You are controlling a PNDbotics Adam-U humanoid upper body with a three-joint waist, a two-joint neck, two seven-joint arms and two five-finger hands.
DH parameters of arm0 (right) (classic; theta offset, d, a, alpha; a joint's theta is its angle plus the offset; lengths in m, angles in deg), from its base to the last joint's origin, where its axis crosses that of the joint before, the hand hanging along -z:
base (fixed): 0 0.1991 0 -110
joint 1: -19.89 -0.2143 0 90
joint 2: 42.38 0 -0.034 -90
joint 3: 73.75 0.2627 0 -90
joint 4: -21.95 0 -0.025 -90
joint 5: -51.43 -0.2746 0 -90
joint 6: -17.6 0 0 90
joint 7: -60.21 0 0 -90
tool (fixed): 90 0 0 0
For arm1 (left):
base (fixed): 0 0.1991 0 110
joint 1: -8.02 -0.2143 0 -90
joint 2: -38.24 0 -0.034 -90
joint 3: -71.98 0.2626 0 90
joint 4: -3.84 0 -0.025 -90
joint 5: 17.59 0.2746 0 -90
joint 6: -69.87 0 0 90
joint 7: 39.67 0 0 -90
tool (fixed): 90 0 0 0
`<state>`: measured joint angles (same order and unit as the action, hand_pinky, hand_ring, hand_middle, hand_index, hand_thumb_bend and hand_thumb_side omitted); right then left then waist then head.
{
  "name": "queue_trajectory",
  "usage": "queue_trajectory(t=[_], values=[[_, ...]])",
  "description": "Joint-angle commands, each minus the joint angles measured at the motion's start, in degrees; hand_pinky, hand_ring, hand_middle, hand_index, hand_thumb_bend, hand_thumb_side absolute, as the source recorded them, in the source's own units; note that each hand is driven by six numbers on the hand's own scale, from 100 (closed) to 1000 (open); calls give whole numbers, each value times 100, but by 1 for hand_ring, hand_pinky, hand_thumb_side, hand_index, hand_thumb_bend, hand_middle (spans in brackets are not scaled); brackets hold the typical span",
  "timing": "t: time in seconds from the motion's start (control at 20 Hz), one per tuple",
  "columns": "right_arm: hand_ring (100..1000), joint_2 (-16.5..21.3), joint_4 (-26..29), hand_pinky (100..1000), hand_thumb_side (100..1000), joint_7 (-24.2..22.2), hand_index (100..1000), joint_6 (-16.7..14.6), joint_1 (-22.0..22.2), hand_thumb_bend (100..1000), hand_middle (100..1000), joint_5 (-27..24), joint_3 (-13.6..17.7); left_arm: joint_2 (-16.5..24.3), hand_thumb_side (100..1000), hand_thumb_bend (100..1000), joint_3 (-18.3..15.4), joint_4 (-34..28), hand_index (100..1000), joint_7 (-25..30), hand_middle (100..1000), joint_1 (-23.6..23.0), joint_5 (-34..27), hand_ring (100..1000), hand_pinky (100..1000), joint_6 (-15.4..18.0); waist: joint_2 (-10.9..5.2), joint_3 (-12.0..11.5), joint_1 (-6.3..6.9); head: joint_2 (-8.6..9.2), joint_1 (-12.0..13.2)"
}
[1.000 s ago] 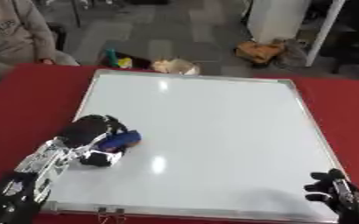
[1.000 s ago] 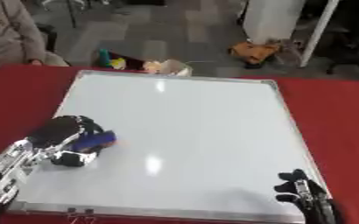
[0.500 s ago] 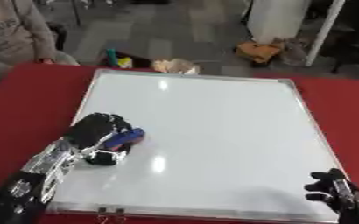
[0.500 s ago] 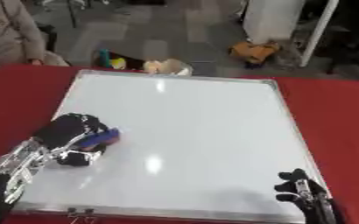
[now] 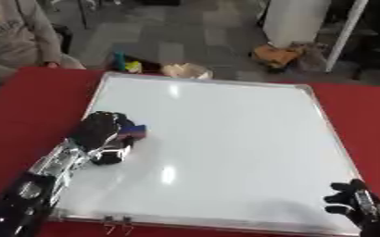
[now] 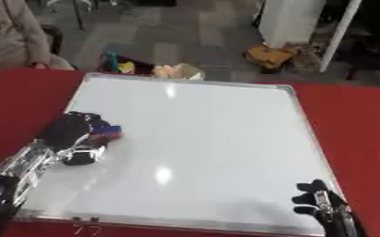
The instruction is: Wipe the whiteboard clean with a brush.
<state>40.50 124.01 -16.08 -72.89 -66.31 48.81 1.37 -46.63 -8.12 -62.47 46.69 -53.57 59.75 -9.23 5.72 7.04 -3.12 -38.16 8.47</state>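
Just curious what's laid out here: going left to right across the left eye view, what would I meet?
Left hand, fingers curled round the blue brush → bare whiteboard → right hand at the lower right corner.

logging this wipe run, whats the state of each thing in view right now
white whiteboard with silver frame: flat on the red table, no marks visible on its surface
blue brush: on the board near its left edge, under the left hand
left hand: fingers curled round the brush
right hand: idle at the lower right corner, fingers relaxed, holding nothing
red table: bears the board
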Motion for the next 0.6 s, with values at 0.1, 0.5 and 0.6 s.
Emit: queue_trajectory(t=[0.1,0.5,0.6], values=[[635,56,104,600,881,6,682,-1,-29,100,480,17,21,124,223,537,-85,666,753,-70,558,-86,375,532,570,-94,21,-7,-20,36,22],[635,53,97,600,881,11,682,-2,-24,100,480,19,27,170,208,554,-272,993,749,-234,559,-4,548,534,571,-277,19,4,-16,35,38],[635,52,95,600,881,13,682,-3,-24,100,480,18,28,184,204,553,-308,1016,748,-264,559,7,548,533,571,-315,19,6,-14,38,44]])
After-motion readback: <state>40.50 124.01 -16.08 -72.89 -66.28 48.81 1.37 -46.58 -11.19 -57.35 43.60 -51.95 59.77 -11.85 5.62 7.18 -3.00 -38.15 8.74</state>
